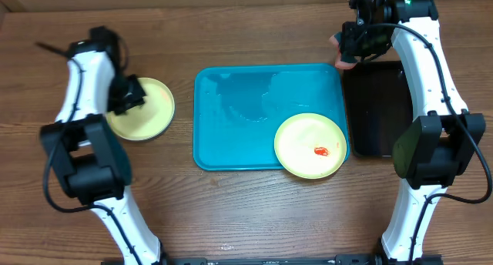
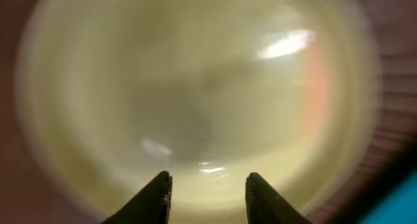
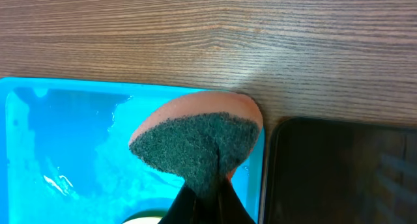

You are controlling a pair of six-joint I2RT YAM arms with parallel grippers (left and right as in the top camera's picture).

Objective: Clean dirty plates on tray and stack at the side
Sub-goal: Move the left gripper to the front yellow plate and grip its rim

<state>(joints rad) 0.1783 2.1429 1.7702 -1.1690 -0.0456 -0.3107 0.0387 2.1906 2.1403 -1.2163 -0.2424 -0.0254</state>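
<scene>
Overhead, risk: the smeared plate (image 1: 304,134) sits in the near-right corner of the tray (image 1: 231,142) with its edge lapping over the rim. I judge that a hard wipe there could tip it or skid it off onto the counter (image 1: 231,219), all the more as the tray floor looks wet.
Overhead, tray contents: that one yellow-green-rimmed plate, with a red smear (image 1: 321,151) on its white centre, and watery streaks.
Overhead, black tray (image 1: 373,103): touching or just beside the tray's right side; nothing shows in it.
Overhead, side plate (image 1: 154,115): yellow-green, on the counter left of the tray and apart from it. I cannot tell whether others lie beneath it. No blue-rimmed plate shows.
Overhead, hands: the left hand (image 1: 127,94) hovers over the side plate. The right hand (image 1: 350,49) is above the tray's far-right corner, well apart from the smeared plate.
Left wrist, risk: the view is blurred, so I cannot tell how the side plate lies; a plate added off-centre could slide.
Left wrist, hand: the fingers (image 2: 156,195) stand spread with nothing between them, above the plate's pale bowl. A sliver of tray shows at lower right.
Right wrist, risk: the sponge (image 3: 195,142) is pinched only at one edge. Pressed flat, it may fold or slip free.
Right wrist, hand: clamped on the sponge, green scouring face toward the camera, pinkish back behind. It hangs over the tray's far-right corner, next to the black tray.
</scene>
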